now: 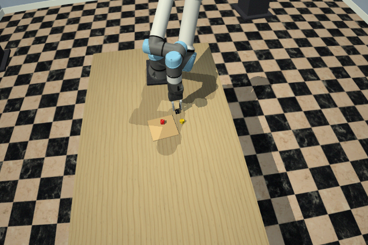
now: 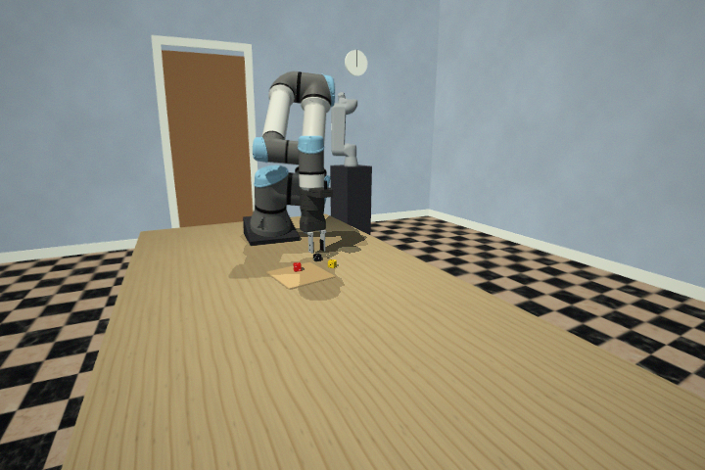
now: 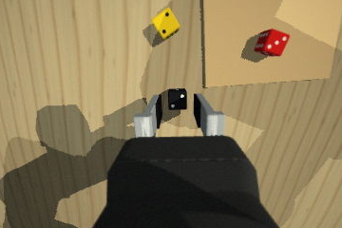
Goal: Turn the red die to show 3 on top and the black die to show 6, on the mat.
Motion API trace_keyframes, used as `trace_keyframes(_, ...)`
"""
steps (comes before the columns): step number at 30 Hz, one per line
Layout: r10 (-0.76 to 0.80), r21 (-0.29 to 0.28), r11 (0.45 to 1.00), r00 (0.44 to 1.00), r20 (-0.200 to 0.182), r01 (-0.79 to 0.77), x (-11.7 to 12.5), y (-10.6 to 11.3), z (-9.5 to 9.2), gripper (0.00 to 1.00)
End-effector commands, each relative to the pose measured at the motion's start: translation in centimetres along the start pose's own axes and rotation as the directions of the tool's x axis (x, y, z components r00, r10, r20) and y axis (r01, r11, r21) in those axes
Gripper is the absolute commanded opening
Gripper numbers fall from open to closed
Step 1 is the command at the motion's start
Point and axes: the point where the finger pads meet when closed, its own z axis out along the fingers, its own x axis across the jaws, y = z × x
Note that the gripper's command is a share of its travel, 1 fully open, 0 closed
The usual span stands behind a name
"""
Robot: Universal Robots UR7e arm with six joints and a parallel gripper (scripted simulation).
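Overhead, the square tan mat [image 1: 163,131] lies flat on the long pale wooden table [image 1: 117,187], and the small red die [image 1: 162,121] sits on the mat near its far edge. The small black die [image 1: 177,111] rests on bare wood just beyond the mat's far right corner, and the small yellow die [image 1: 182,121] lies just off the mat's right edge. The two-finger gripper [image 1: 177,108] points down over the black die.

From the side, the gripper [image 2: 315,244] hangs just above the black die [image 2: 317,257]; the red die [image 2: 297,266] and yellow die [image 2: 332,263] lie well apart from each other.

At the wrist, the gripper [image 3: 178,110] stands parted, grasping nothing: its fingers flank the black die [image 3: 177,99] with a gap on each side. The red die [image 3: 273,42] shows three pips on its upward face.
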Motion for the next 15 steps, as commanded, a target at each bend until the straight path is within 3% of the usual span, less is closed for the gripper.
trace_keyframes(1, -0.001, -0.002, 1.000, 1.000, 0.001, 0.001, -0.1, 0.2, 0.1, 0.70)
trace_keyframes(15, -0.001, -0.002, 1.000, 1.000, 0.001, 0.001, -0.1, 0.2, 1.4, 0.70)
